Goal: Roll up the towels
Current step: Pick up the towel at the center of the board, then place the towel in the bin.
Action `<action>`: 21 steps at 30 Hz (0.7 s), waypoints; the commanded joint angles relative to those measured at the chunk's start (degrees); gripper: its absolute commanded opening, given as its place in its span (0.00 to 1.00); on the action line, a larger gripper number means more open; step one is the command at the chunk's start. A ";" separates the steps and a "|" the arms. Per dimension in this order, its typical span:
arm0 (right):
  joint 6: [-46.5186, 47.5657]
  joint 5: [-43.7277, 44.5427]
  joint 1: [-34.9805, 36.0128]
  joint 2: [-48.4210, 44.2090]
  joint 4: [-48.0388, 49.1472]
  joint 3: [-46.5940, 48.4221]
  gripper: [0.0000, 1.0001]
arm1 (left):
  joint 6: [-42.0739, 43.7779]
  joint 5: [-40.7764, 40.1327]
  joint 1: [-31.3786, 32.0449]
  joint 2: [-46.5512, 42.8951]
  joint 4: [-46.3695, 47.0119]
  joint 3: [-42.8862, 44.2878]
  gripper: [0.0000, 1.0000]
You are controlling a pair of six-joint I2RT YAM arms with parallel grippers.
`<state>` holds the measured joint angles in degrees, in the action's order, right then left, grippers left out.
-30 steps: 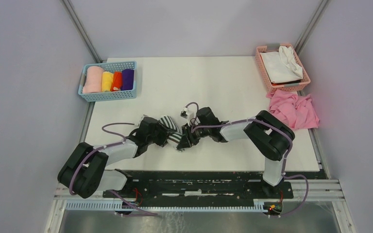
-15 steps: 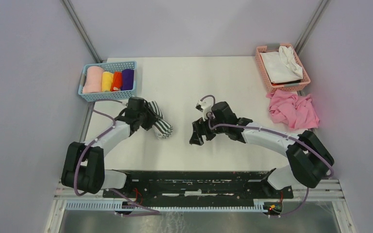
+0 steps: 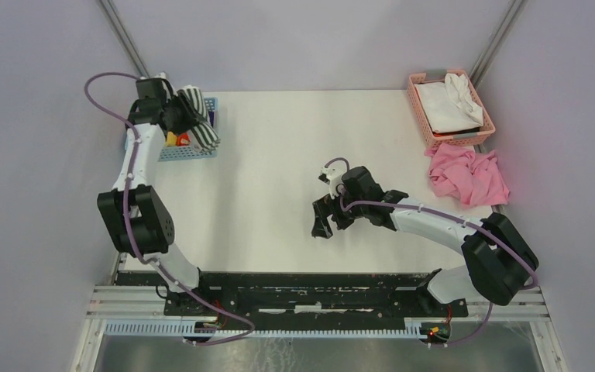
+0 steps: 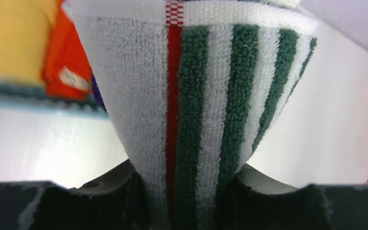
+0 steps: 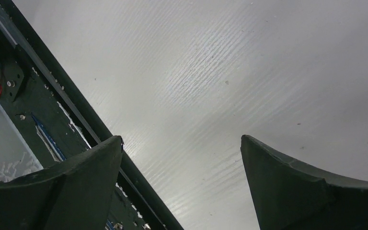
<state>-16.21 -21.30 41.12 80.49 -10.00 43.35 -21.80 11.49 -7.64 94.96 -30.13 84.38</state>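
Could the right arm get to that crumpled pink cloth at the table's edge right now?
Probably yes. The right gripper hangs open and empty over bare table, and nothing lies between it and the pink cloth, which sits on that arm's own side. It would need to swing outward.

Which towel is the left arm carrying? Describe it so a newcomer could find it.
Start at the white table's far-left corner, where a blue basket holds plain-coloured rolls. Over it, clamped in the left arm's jaws, is the rolled towel. It alone has dark-green and white stripes plus one red line.
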 commanded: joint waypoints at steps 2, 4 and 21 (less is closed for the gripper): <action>1.67 0.83 -0.41 0.20 -0.26 0.32 1.00 | 12.83 9.73 -6.10 11.74 -8.05 18.77 0.27; 1.94 1.26 -0.45 0.61 -0.47 0.34 1.00 | 14.63 12.96 -7.04 16.11 -9.52 24.23 0.27; 2.91 2.74 -1.31 6.91 -2.06 2.33 1.00 | 18.10 25.41 -13.54 41.91 -16.50 45.47 0.29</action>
<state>-14.15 -19.99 40.10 87.00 -12.16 43.38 -8.95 35.24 -18.85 132.38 -42.63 124.38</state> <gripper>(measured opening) 0.999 0.489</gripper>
